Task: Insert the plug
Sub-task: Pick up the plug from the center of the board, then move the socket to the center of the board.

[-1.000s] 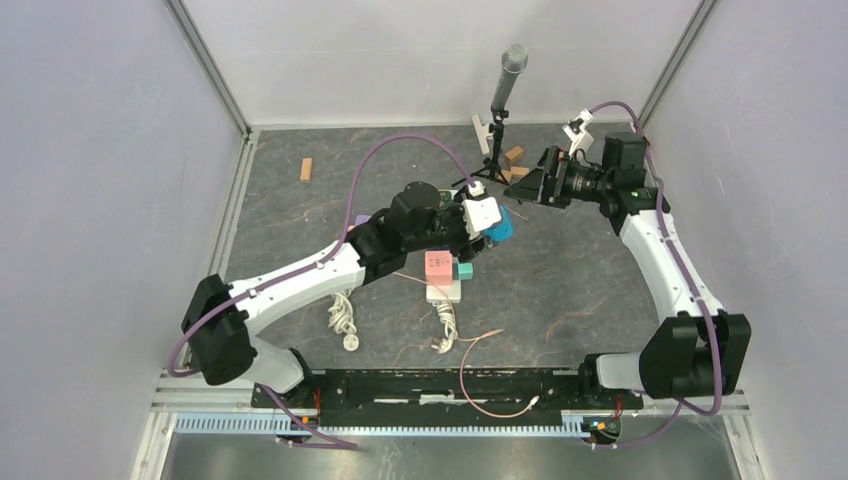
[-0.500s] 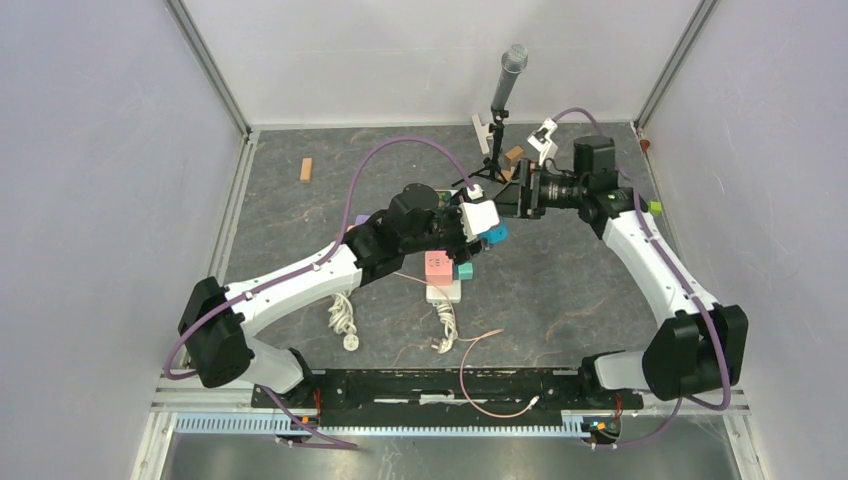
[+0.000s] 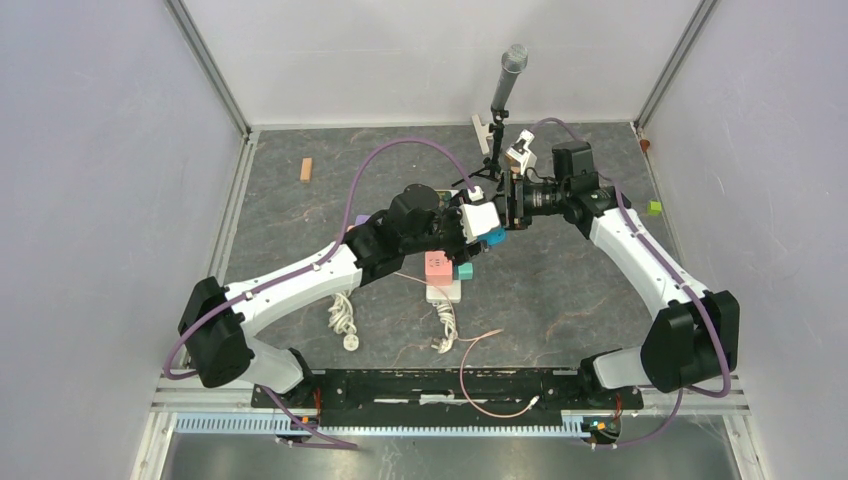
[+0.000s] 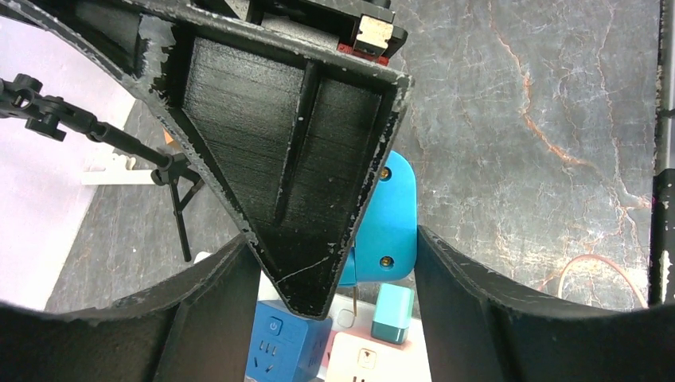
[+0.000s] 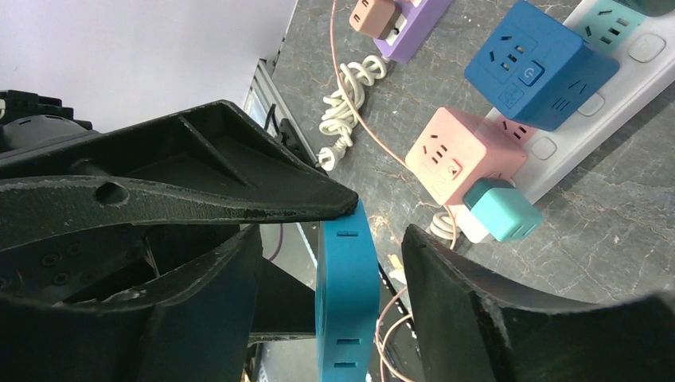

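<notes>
Clearly unfinished: nearest, the white plastic power strip [image 3: 444, 292] with its pink cube adapter [image 3: 438, 264] lies on the table. Beyond and above it, the left gripper [image 3: 487, 233] appears clamped on the bright blue plastic plug [image 4: 388, 231], held in mid-air. The right gripper [image 5: 333, 239], jaws spread, straddles it. Insertion is not yet done.

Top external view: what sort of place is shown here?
Probably a robot test cell in a lab. Plain white walls on aluminium frame posts enclose a dark stone-pattern table, two robot arms are bolted at its near edge, and a microphone on a tripod stands at the back.
</notes>
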You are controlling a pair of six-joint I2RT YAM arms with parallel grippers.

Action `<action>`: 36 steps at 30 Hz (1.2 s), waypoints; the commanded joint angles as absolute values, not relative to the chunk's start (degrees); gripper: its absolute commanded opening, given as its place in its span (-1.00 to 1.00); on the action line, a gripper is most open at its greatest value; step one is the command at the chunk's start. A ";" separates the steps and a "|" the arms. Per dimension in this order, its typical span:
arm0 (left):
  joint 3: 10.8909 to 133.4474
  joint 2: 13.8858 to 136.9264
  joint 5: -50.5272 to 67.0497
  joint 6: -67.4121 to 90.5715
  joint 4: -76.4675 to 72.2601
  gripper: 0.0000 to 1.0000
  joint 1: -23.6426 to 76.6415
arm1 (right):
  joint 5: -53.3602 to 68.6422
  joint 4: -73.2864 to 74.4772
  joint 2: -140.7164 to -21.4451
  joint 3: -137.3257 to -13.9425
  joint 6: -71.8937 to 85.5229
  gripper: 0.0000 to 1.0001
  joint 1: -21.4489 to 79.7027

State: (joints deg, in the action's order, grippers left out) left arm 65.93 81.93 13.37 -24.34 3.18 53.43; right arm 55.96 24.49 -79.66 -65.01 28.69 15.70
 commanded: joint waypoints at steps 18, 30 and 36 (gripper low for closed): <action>67.43 79.71 9.29 -24.78 0.87 0.79 53.24 | 58.80 25.09 -79.62 -65.10 25.86 -1.00 15.83; 59.25 71.52 -5.29 -3.75 2.19 0.99 50.74 | 43.37 41.20 -85.99 -81.32 8.76 -0.98 15.79; 54.55 67.10 -7.12 14.35 11.21 0.99 44.97 | 41.11 41.33 -87.50 -82.88 8.37 -1.00 15.78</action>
